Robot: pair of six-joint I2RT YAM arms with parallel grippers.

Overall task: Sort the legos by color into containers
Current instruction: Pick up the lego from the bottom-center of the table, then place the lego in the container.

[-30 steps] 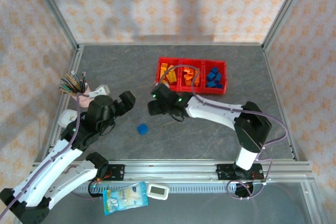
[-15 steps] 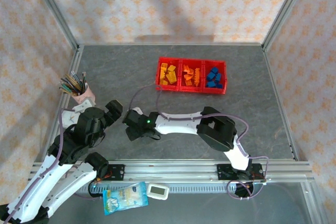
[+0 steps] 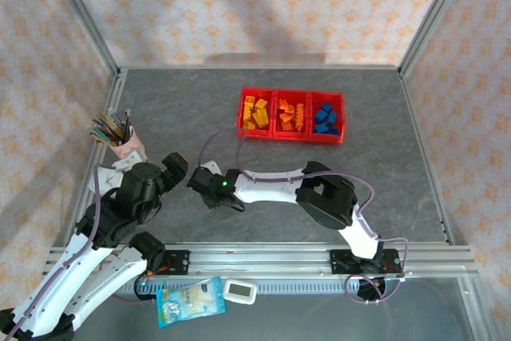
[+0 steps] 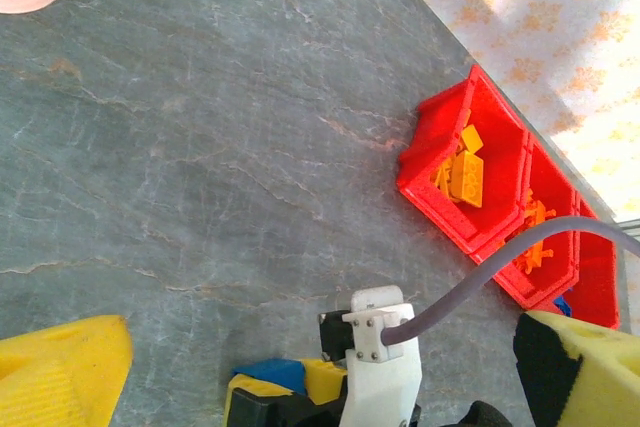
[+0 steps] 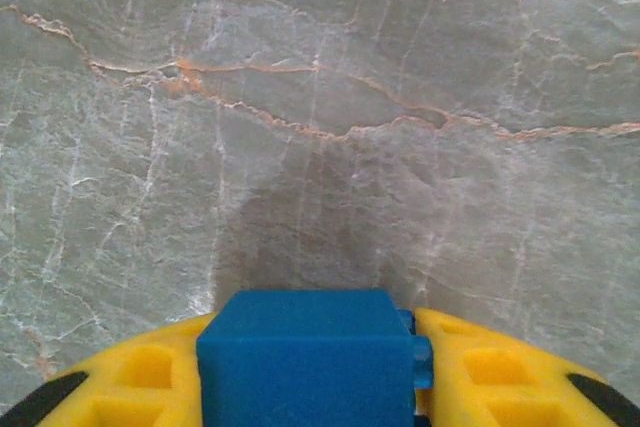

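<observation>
Blue plastic lego block, apparently the last loose piece, sits clamped in the right gripper's narrowed jaws, leaving only its carry to the red plastic three-bin tray, well apart from that gripper.

Left gripper close beside right gripper; bare table toward containers.

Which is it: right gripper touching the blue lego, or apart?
Touching. Right wrist view: blue lego sits flush between the right gripper's yellow fingers.
</observation>
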